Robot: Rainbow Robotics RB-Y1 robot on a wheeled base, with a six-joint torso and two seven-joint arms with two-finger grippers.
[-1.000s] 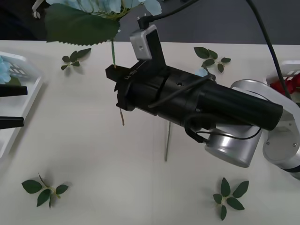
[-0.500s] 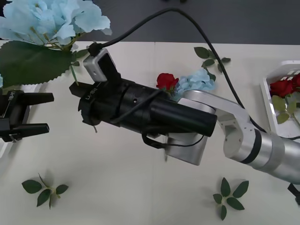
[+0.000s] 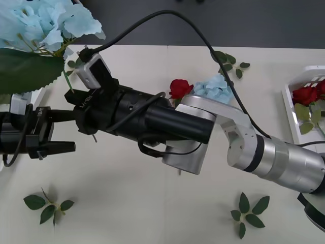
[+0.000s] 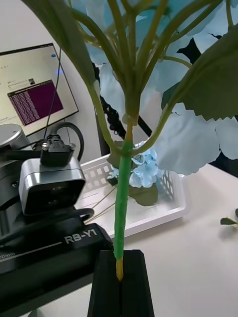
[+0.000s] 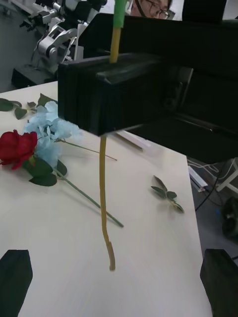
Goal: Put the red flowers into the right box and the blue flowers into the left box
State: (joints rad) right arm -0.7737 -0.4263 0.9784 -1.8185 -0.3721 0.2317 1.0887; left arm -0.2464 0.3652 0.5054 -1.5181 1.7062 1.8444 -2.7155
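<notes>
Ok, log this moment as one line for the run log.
right gripper: shut on blue flower stem, held aloft, reaching left | left gripper: open, beside it | left box: holds blue flower | red rose: on table

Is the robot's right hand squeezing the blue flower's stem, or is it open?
Shut. The right gripper has its black fingers pressed together on the green stem of the blue flower, which stands upright above it.
</notes>
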